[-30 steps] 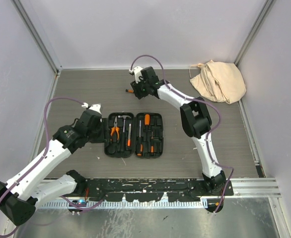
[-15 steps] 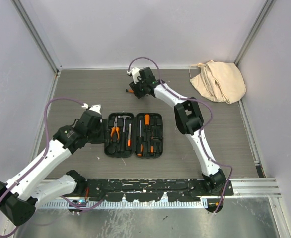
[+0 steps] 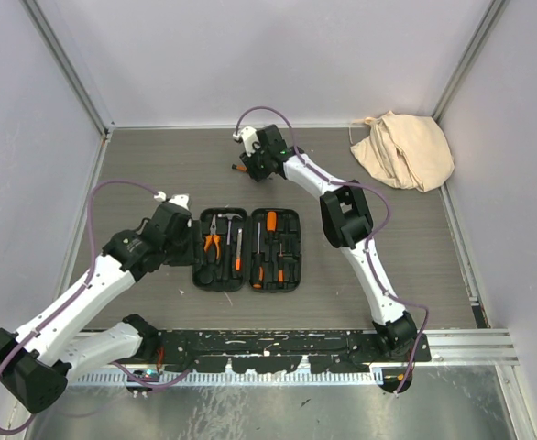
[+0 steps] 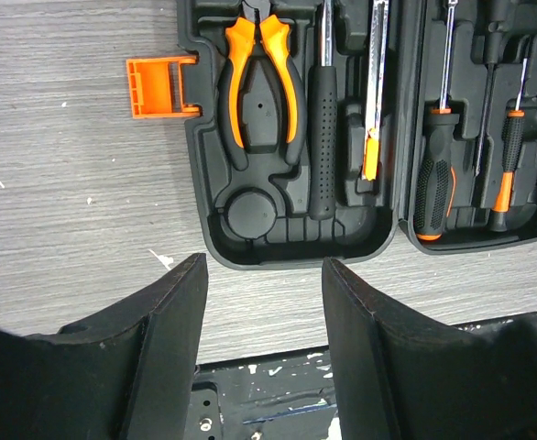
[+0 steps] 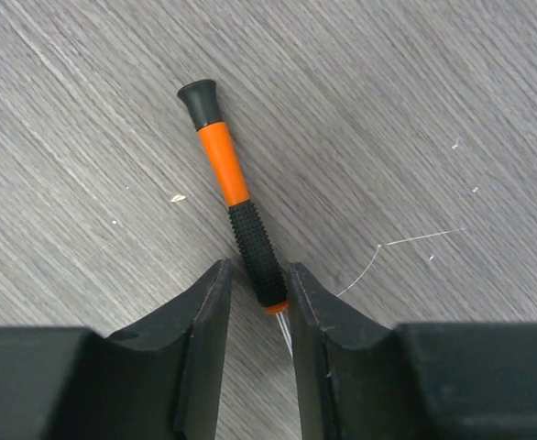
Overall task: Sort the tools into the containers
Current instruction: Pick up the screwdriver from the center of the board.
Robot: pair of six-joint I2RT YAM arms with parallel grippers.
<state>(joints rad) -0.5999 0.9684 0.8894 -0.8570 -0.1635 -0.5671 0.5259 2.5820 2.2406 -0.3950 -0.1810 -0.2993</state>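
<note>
Black jaws, right gripper [image 5: 257, 268]: set narrow, one on each side of the screwdriver's ribbed grip. You cannot tell from the wrist view whether the pads are pressing on it yet.
Screwdriver [image 5: 221, 165]: small, with an orange mid-section and a black cap. It lies flat and slanted on the grey wood-grain table [image 5: 415, 110], with its shaft hidden under the fingers.
Step in hand: picking up this loose tool, as it looks. Close squarely on the ribbed part, not on the orange collar below it, so the handle does not roll or pivot out. Lift straight up before you swing.
Risk: a thin round handle on a hard top may skate sideways if one pad lands first.
Tool case [image 3: 291, 275]: lies open and flat near the arm bases, well apart from the screwdriver. Its orange latch [image 4: 158, 87] sticks out to the side, and pliers [image 4: 259, 82] and other tools sit in the moulded slots.
Left gripper [image 4: 264, 264]: jaws wide and holding nothing, hovering just beside the case's near edge. Keep it clear of your drop path.
Beige cloth bag [image 3: 404, 149]: in the far right corner, not a target.
</note>
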